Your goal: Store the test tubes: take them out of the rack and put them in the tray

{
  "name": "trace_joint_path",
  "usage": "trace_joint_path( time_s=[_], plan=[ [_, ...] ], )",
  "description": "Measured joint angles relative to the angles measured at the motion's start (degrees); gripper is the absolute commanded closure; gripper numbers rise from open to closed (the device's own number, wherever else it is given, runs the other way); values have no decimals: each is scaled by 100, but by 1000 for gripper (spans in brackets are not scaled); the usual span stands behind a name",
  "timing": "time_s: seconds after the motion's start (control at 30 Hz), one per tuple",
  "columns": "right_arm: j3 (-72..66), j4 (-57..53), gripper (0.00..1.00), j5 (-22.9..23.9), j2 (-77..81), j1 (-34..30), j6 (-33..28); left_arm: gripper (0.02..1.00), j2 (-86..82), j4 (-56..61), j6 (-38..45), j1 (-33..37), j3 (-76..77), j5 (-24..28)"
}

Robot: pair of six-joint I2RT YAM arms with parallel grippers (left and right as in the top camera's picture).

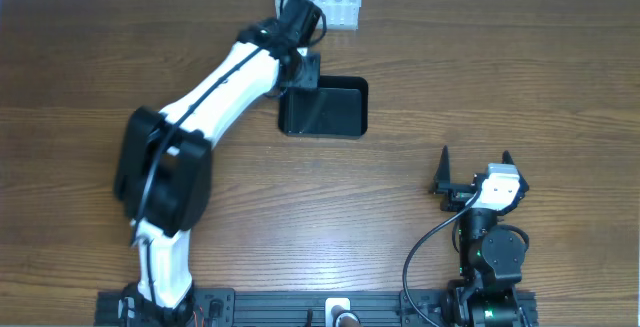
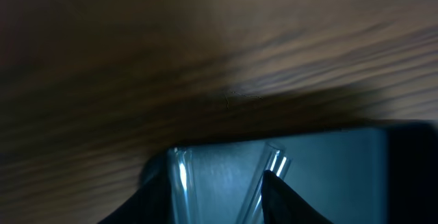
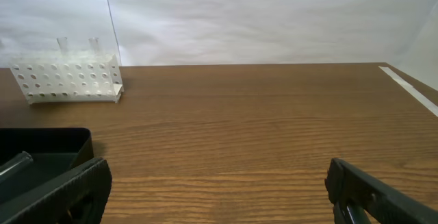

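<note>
test tube (image 2: 275, 164) lies in tray (image 2: 409, 176) — just beside left gripper (image 2: 213, 186).

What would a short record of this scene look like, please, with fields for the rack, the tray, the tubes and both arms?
surface: wooden table
rack: white rack at the far side, two test tubes standing in it
tray: black tray just in front of the rack, not touching it
stored so far: at least one clear tube lying in the tray
left gripper: over the tray's corner
right gripper: open, empty, near its own base, far from the tray
</note>
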Motion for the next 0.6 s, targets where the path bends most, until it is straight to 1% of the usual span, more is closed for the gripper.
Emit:
trace_joint_path(
  time_s=[0.07, 0.13, 0.23, 0.37, 0.47, 0.6],
  plan=[
    [0, 0, 7, -2, 0, 0, -2, 516, -452, 0, -7, -9, -9, -120],
    [0, 0, 7, 0, 0, 0, 0, 430, -997, 15, 2, -15, -9, -332],
    [0, 0, 9, 0, 0, 0, 0, 334, -1971, 140, 50, -2, -9, -756],
    [0, 0, 9, 0, 0, 0, 2, 123, -3182, 846, 431, 214, -271, -1010],
    [0, 0, 9, -4, 0, 0, 0, 23, -4197, 1593, 697, 726, -1060, -957],
    [0, 0, 9, -9, 0, 0, -2, 20, -5327, 2555, 966, 1641, -2551, -557]
  ],
)
